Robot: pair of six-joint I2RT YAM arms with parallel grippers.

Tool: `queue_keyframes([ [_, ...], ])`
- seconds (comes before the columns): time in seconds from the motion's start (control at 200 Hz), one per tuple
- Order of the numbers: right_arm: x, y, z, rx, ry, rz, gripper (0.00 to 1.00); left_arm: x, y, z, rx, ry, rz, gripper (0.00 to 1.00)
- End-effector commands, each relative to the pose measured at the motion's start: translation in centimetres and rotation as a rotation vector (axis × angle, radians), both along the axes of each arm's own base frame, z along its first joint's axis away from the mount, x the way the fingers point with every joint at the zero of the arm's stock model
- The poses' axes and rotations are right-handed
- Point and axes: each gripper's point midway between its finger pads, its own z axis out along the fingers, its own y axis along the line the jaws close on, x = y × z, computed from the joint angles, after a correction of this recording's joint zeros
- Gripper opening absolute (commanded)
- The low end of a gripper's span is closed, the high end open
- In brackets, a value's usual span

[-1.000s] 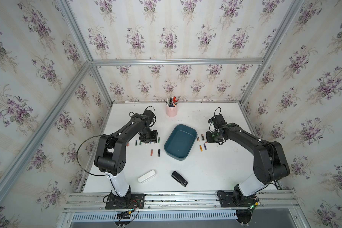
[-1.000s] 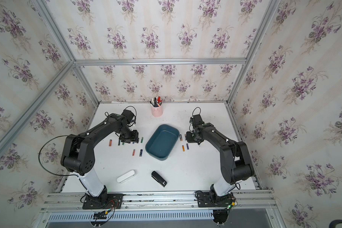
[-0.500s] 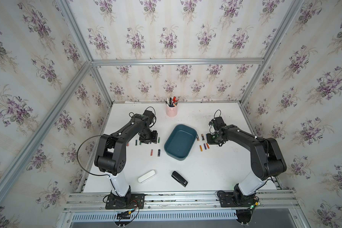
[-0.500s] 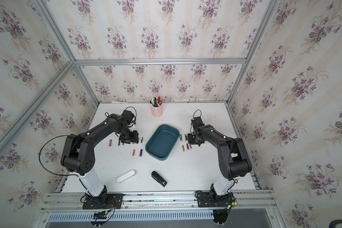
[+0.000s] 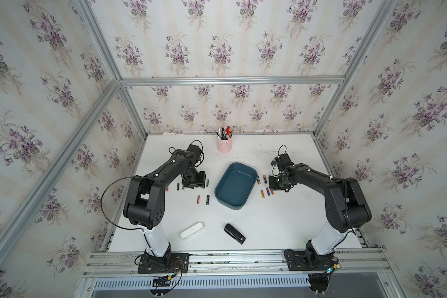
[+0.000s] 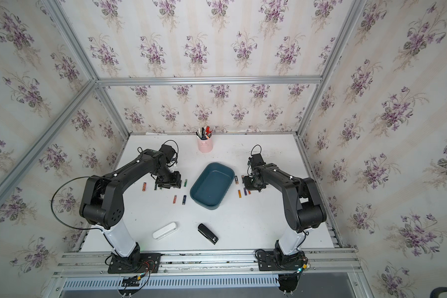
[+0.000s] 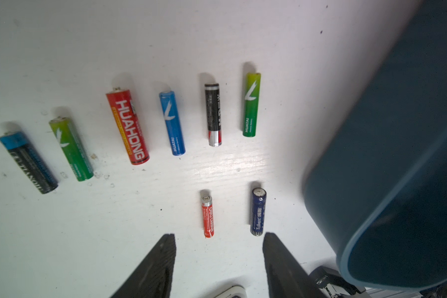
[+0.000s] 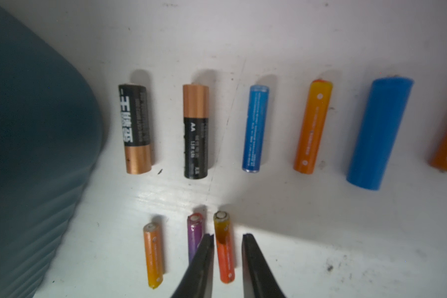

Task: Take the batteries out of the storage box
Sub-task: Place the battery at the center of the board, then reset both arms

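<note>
Starting at the left, over the white tabletop (image 5: 281, 227): the black two-fingered left gripper (image 7: 219, 234). Hangs low, fingers (image 7: 160, 258) spread well apart, clasping nothing. Under and around it, cylindrical batteries lying flat in a line, none touching: furthest left in a top view an orange-red cell (image 6: 144, 186), then, running rightward, a blue-and-black cell (image 7: 27, 162), a green cell (image 7: 71, 149), a thick red cell lettered HUAHONG (image 7: 127, 126), a blue cell (image 7: 172, 122), a black, silver and red cell (image 7: 213, 114), a green-to-yellow cell (image 7: 251, 104). Nearer the gripper, a slim red cell (image 7: 207, 215) and a slim navy cell (image 7: 258, 211). Toward the front edge, a white oblong case (image 5: 191, 231) and a black stapler (image 5: 234, 233); at the back, a pink cylindrical cup (image 5: 224, 145) holding pens (image 5: 225, 131). In the middle, the shallow dark teal plastic storage box (image 5: 236, 184), sitting askew between the two groups of cells, all of them outside it on the table. To its right, flat in another line: a black-and-copper cell (image 8: 137, 129), a copper-and-black cell marked AA (image 8: 195, 131), a slim blue cell (image 8: 254, 127), an orange cell (image 8: 312, 126), a thick plain blue cell (image 8: 379, 134). Nearer the front edge, a slim orange cell (image 8: 154, 255), a purple cell (image 8: 194, 232), an orange-and-yellow cell (image 8: 226, 258). Last, the black right gripper (image 8: 227, 235): straddles that orange-and-yellow cell, jaws narrowly parted, not pinching it.
</note>
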Motion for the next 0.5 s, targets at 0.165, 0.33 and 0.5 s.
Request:
queue_keyframes([
  [0.165, -0.6, -0.4, -1.2, -0.036, 0.037, 0.005, 0.25, -0.7, 0.2, -0.3, 0.005, 0.017, 0.0, 0.59],
  [0.33, -0.6, -1.0, -1.5, -0.069, 0.042, -0.006, 0.22, -0.8, 0.2, -0.5, 0.006, 0.022, 0.002, 0.59],
  [0.5, -0.6, -1.1, -1.7, -0.079, 0.045, -0.008, 0.19, -0.7, 0.2, -0.4, 0.005, 0.021, 0.001, 0.59],
])
